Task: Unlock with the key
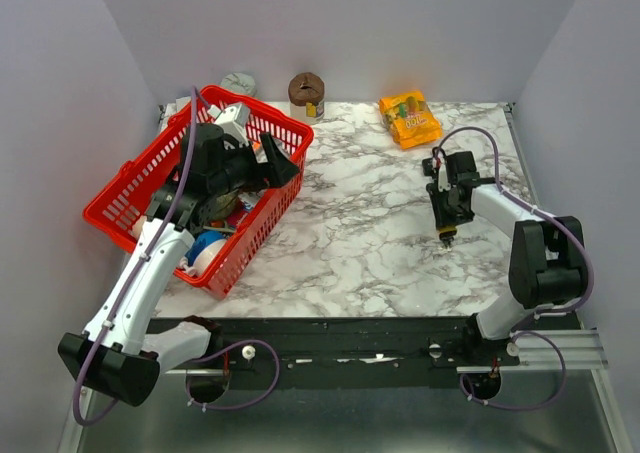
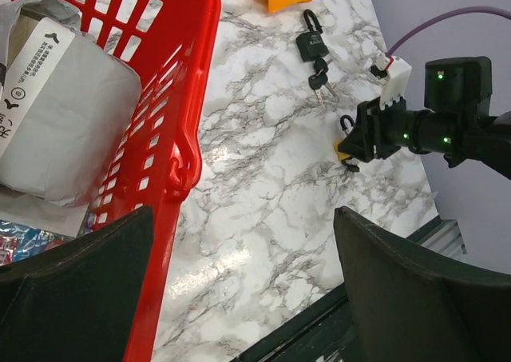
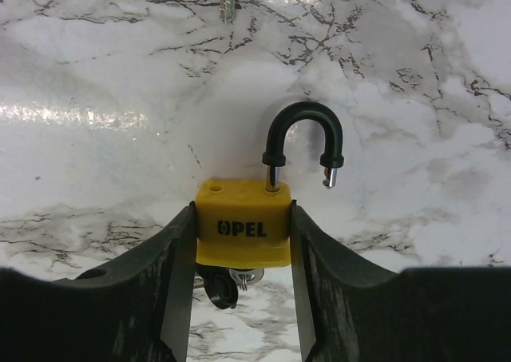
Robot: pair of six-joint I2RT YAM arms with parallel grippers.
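My right gripper point(image 3: 242, 242) is shut on the sides of a yellow padlock point(image 3: 242, 222) marked "OPEL", holding it low over the marble table. Its black shackle point(image 3: 303, 134) stands open, with one leg out of the body. A black-headed key point(image 3: 220, 287) hangs at the underside of the lock. The lock and right gripper also show in the left wrist view point(image 2: 345, 149) and in the top view point(image 1: 446, 235). My left gripper point(image 2: 239, 298) is open and empty, held above the right edge of the red basket point(image 2: 190, 98).
A black padlock point(image 2: 310, 44) with a bunch of keys point(image 2: 319, 81) lies beyond the right gripper. An orange snack packet point(image 1: 410, 119) and a brown pot point(image 1: 307, 93) are at the back. The red basket point(image 1: 255, 235) at the left holds a white packet point(image 2: 64, 114) and other items.
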